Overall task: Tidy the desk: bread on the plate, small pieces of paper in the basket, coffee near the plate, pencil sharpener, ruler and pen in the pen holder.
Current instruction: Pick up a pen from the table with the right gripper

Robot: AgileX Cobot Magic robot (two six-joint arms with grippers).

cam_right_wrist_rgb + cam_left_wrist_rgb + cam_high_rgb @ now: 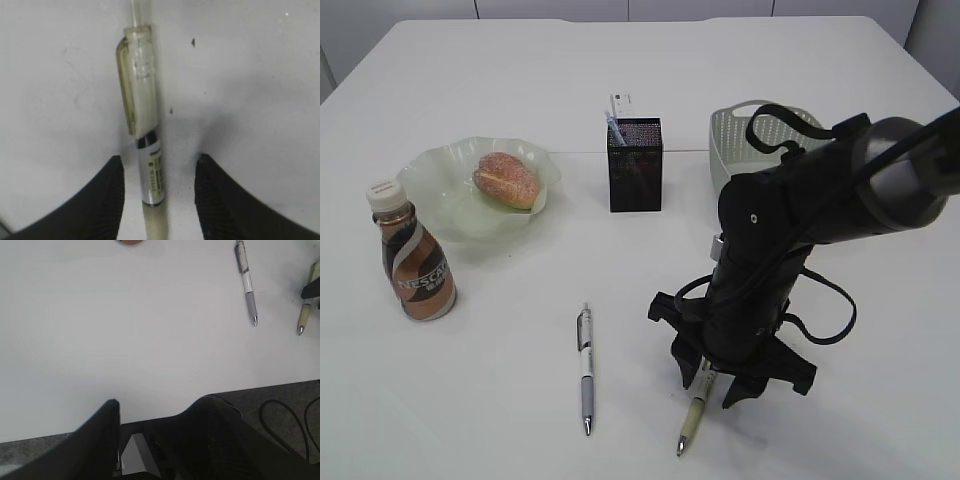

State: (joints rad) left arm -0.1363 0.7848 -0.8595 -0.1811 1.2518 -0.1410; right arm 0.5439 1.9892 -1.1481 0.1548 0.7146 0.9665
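My right gripper (722, 385) (160, 162) stands open, low over the desk (500, 400), its two fingers on either side of a yellowish pen (694, 415) (145, 125) that lies flat, touching neither finger. A white-and-grey pen (586, 368) (246, 282) lies to its left. The bread (507, 178) rests on the plate (440, 205), with the coffee (415, 265) upright beside it. The pen holder (636, 170) holds a blue-tipped stick and something white. My left gripper (160, 407) is open and empty over the desk's near edge. Pencil sharpener and paper pieces are out of view.
The basket (735, 140) stands at the back right, partly behind my right arm (820, 200) and its cables. In the left wrist view the desk's front edge (280, 387) gives way to dark floor with a black cable (280, 420).
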